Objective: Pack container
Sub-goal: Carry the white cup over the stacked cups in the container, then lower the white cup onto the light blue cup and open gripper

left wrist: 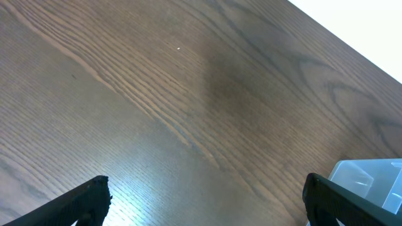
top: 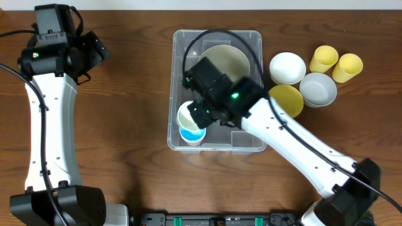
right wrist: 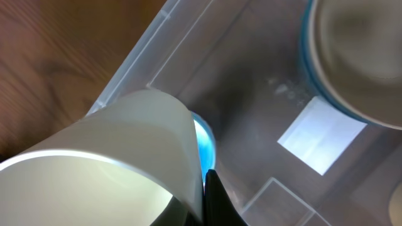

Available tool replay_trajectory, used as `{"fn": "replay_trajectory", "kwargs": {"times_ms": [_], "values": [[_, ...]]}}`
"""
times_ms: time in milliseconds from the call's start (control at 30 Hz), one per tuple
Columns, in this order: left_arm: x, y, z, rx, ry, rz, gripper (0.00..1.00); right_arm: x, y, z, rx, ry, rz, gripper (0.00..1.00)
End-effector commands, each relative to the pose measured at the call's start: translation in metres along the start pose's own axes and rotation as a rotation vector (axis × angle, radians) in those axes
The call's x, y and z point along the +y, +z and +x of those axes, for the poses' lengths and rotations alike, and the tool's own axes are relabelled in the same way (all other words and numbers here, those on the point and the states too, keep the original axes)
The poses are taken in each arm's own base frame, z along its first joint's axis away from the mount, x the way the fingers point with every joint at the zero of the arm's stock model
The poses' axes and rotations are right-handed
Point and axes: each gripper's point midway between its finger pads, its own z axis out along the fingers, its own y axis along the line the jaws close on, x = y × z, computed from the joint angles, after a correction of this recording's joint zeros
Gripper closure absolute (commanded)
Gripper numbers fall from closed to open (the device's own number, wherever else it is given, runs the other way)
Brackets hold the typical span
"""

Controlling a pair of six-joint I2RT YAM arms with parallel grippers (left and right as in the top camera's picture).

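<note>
The clear container sits mid-table, its white label showing on the base. My right gripper reaches into its front-left corner, shut on the rim of a white cup. In the right wrist view the white cup fills the lower left, pinched in the right gripper, one jaw inside the wall and one outside. It hangs just over a blue cup, whose blue edge peeks out behind it. A cream bowl lies at the container's back. My left gripper is open over bare wood at the far left.
Right of the container stand a white bowl, a grey bowl, a yellow bowl and two yellow cups. A corner of the container shows by the left gripper's right finger.
</note>
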Motion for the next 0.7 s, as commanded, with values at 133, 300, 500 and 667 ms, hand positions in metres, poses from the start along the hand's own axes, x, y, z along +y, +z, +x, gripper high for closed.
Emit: {"fn": "replay_trajectory", "kwargs": {"times_ms": [133, 300, 500, 667], "values": [[0.003, 0.002, -0.003, -0.005, 0.000, -0.018, 0.02, 0.002, 0.001, 0.007, 0.024, -0.028, 0.027, 0.99], [0.003, 0.002, -0.003, -0.005, 0.000, -0.018, 0.02, -0.011, 0.000, 0.017, 0.061, -0.030, 0.094, 0.99], [0.003, 0.002, -0.003, -0.005, 0.000, -0.018, 0.02, -0.012, 0.000, 0.018, 0.064, -0.030, 0.099, 0.98], [0.003, 0.002, -0.003, -0.005, 0.000, -0.018, 0.02, -0.012, 0.000, 0.018, 0.063, -0.030, 0.099, 0.99]]}}
